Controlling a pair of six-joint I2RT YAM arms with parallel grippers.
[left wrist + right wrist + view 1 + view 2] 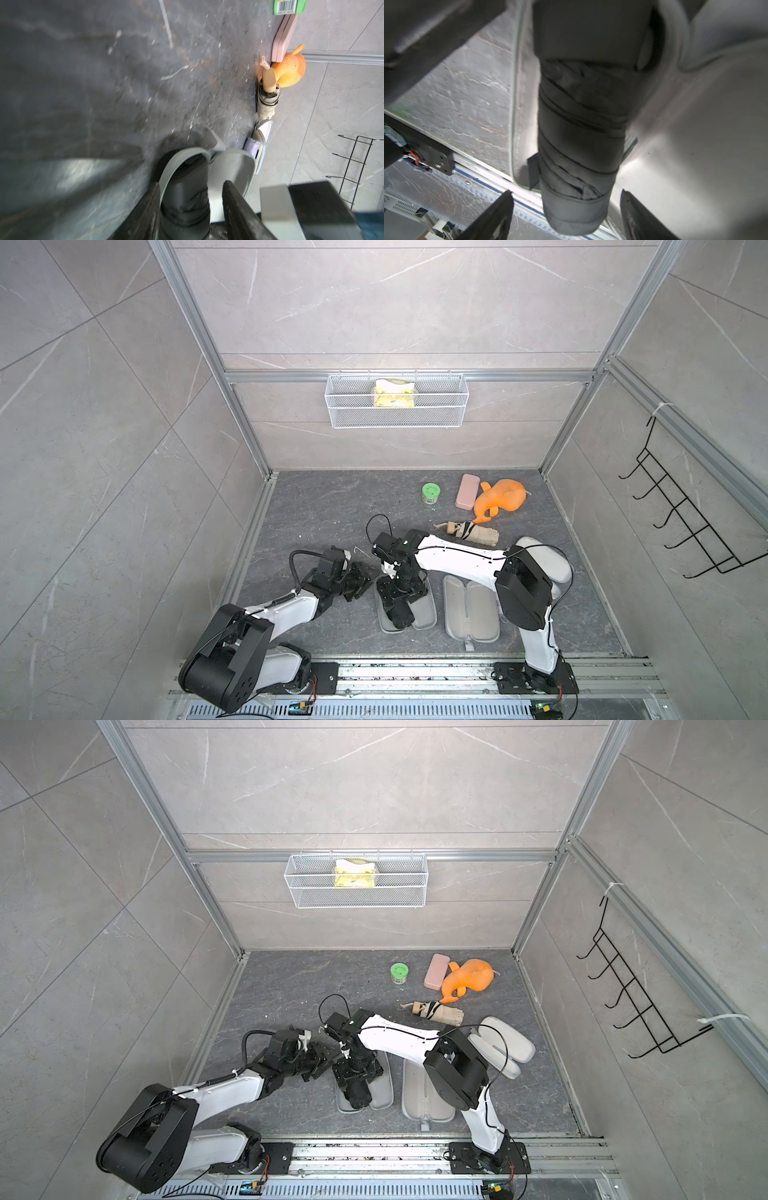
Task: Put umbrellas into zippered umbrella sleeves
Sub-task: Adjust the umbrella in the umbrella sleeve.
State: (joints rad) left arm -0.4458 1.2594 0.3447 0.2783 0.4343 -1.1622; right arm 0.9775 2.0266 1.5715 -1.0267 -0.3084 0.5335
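Black umbrella [581, 124] lies loose inside the parted jaws of your right claw [564, 192], in one half of its open sleeve [424, 608]; insertion looks done, so lift clear, then fold shut and zip.

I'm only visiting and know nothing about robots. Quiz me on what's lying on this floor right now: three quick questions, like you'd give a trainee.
1. True or false: the beige umbrella lies on the floor, outside every case.
2. Which umbrella lies in the open case below the right gripper? A lilac, B black, C beige.
3. Fill the gap: the orange plush toy lies beside the small ___ case.
Key: 1 true. 2 B, the black umbrella. 3 pink: the pink case.
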